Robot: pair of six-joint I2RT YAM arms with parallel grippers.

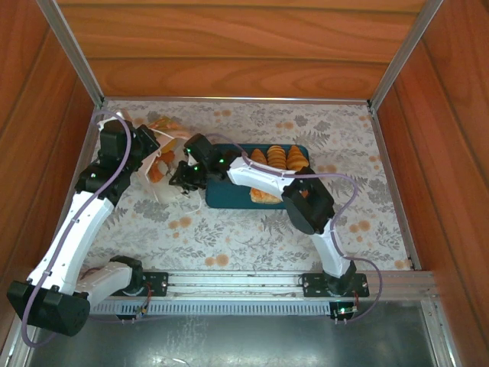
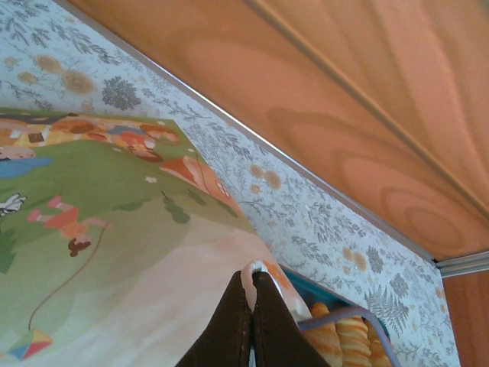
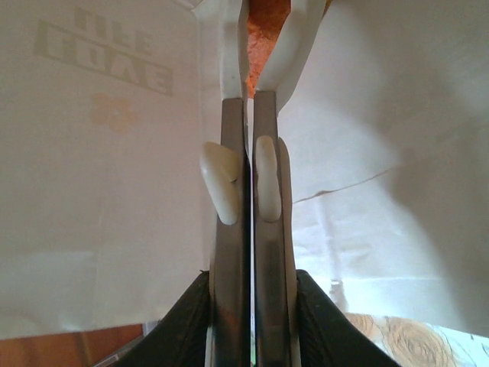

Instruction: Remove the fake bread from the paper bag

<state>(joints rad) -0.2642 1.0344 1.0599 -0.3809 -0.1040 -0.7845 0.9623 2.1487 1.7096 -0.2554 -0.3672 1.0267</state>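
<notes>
Paper bag (image 1: pixel 160 157) left of centre in top view, rim clenched by left pincer (image 2: pixel 252 277). In right wrist view, right pincer (image 3: pixel 250 99) nearly closed inside, orange bread piece (image 3: pixel 260 38) past tips. Pastries (image 1: pixel 276 157) on teal tray (image 1: pixel 229 191), centre.

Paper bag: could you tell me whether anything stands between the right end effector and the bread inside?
Only white paper folds of the bag crowd the orange bread just beyond the right end effector; nothing else visible.

Left tool (image 2: pixel 251 277), right tool (image 3: pixel 250 103): both closed
</notes>
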